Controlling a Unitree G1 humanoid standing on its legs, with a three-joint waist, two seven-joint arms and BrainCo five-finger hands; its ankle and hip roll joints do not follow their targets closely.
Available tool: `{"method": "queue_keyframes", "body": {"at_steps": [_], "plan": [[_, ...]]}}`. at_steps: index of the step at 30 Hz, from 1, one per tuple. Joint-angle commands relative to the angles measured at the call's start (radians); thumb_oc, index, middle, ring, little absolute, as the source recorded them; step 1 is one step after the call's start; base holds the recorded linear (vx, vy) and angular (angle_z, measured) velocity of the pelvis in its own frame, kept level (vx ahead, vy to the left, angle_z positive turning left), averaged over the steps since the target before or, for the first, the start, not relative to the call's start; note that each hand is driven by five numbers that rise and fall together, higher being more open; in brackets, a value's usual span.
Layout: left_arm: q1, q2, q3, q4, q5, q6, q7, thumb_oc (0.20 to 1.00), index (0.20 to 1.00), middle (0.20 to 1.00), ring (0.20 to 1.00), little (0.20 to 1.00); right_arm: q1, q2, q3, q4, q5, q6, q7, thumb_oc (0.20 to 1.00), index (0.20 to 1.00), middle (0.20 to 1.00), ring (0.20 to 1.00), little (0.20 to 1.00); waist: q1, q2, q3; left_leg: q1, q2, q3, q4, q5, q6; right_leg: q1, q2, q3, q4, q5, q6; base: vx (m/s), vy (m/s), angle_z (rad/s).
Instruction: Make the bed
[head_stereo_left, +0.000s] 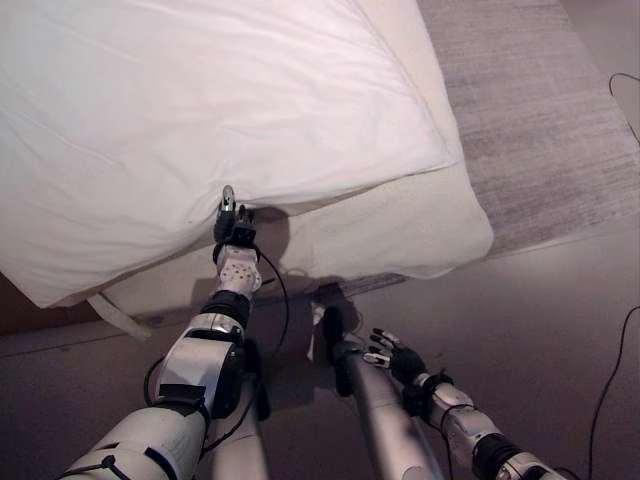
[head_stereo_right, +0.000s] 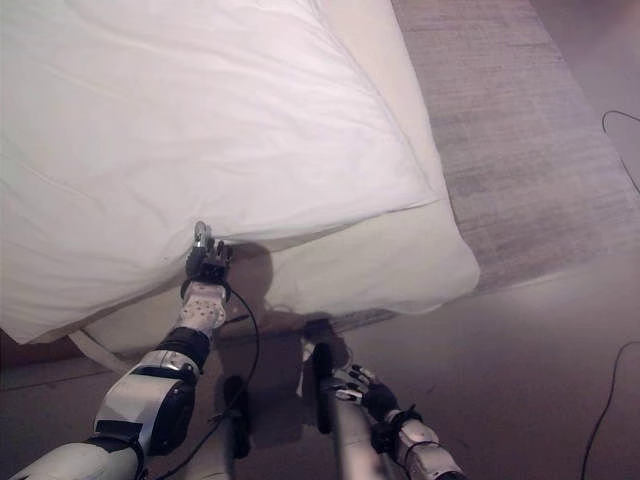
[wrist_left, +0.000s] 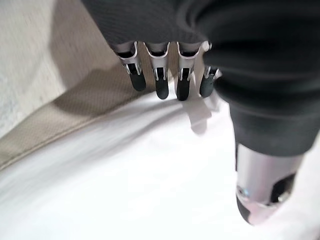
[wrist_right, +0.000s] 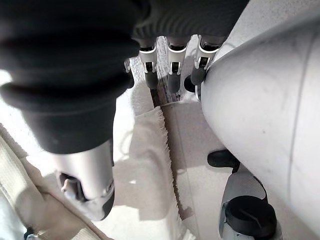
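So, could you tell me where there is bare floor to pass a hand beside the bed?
Bare floor lies in front of the mattress corner and the rug. It is crowded at the duvet edge, where the left hand reaches.

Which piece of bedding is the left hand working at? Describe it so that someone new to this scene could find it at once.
Start at the bed filling the upper left, beside the grey rug. On top lies the white duvet, and the left hand reaches up to its near edge. It is bright white and puffy, unlike the flatter cream sheet it overhangs.
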Motion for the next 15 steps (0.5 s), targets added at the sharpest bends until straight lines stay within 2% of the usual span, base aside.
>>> {"method": "queue_keyframes", "body": {"at_steps": [1, 3, 6, 12, 13, 14, 15], "plan": [[-0.083, 0.048, 0.043, 0.059, 0.038, -0.038, 0.057, 1.000, 1.000, 1.000, 1.000, 1.000, 0.042, -0.032, 0.026, -0.053, 0.029, -0.017, -0.004, 1.000, 1.000, 1.000, 1.000, 1.000, -0.001, 0.057, -0.047, -0.061, 0.008, -0.013, -0.049, 0.075, -0.007, 0.005, -0.055, 0.012, -0.032, -0.011, 0.130, 0.00, 0.000, 0.00], [-0.103, 0.053, 0.046, 0.080, 0.046, -0.027, 0.085, 1.000, 1.000, 1.000, 1.000, 1.000, 0.041, -0.040, 0.028, -0.055, 0.029, -0.012, -0.003, 1.000, 1.000, 1.000, 1.000, 1.000, -0.002, 0.058, -0.044, -0.061, 0.006, -0.012, -0.049, 0.076, -0.007, 0.007, -0.055, 0.014, -0.034, -0.009, 0.132, 0.00, 0.000, 0.00], [-0.144, 0.079, 0.043, 0.147, 0.067, 0.024, 0.111, 1.000, 1.000, 1.000, 1.000, 1.000, 0.036, -0.051, 0.025, -0.060, 0.031, -0.006, -0.007, 1.000, 1.000, 1.000, 1.000, 1.000, -0.002, 0.064, -0.037, -0.059, 0.006, -0.010, -0.050, 0.080, -0.006, 0.009, -0.057, 0.017, -0.034, -0.010, 0.134, 0.00, 0.000, 0.00], [-0.206, 0.108, 0.043, 0.185, 0.083, 0.047, 0.168, 1.000, 1.000, 1.000, 1.000, 1.000, 0.039, -0.061, 0.005, -0.073, 0.046, 0.000, -0.017, 1.000, 1.000, 1.000, 1.000, 1.000, -0.006, 0.069, -0.030, -0.057, 0.004, -0.007, -0.050, 0.079, -0.007, 0.011, -0.060, 0.021, -0.036, -0.009, 0.137, 0.00, 0.000, 0.00], [-0.211, 0.110, 0.043, 0.189, 0.081, 0.050, 0.175, 0.545, 0.545, 0.545, 0.545, 0.545, 0.039, -0.066, 0.005, -0.078, 0.046, 0.002, -0.016, 1.000, 1.000, 1.000, 1.000, 1.000, -0.006, 0.070, -0.028, -0.056, 0.003, -0.006, -0.051, 0.078, -0.007, 0.011, -0.060, 0.021, -0.034, -0.009, 0.137, 0.00, 0.000, 0.00], [-0.219, 0.109, 0.042, 0.191, 0.083, 0.050, 0.184, 0.310, 0.310, 0.310, 0.310, 0.310, 0.039, -0.068, 0.006, -0.084, 0.047, 0.002, -0.018, 1.000, 1.000, 1.000, 1.000, 1.000, -0.006, 0.071, -0.026, -0.055, 0.003, -0.005, -0.051, 0.078, -0.007, 0.010, -0.061, 0.022, -0.033, -0.009, 0.137, 0.00, 0.000, 0.00], [-0.227, 0.110, 0.042, 0.194, 0.083, 0.051, 0.192, 0.200, 0.200, 0.200, 0.200, 0.200, 0.040, -0.070, 0.002, -0.088, 0.051, 0.004, -0.019, 1.000, 1.000, 1.000, 1.000, 1.000, -0.006, 0.072, -0.025, -0.057, 0.003, -0.005, -0.047, 0.078, -0.006, 0.010, -0.062, 0.023, -0.032, -0.009, 0.138, 0.00, 0.000, 0.00]]}}
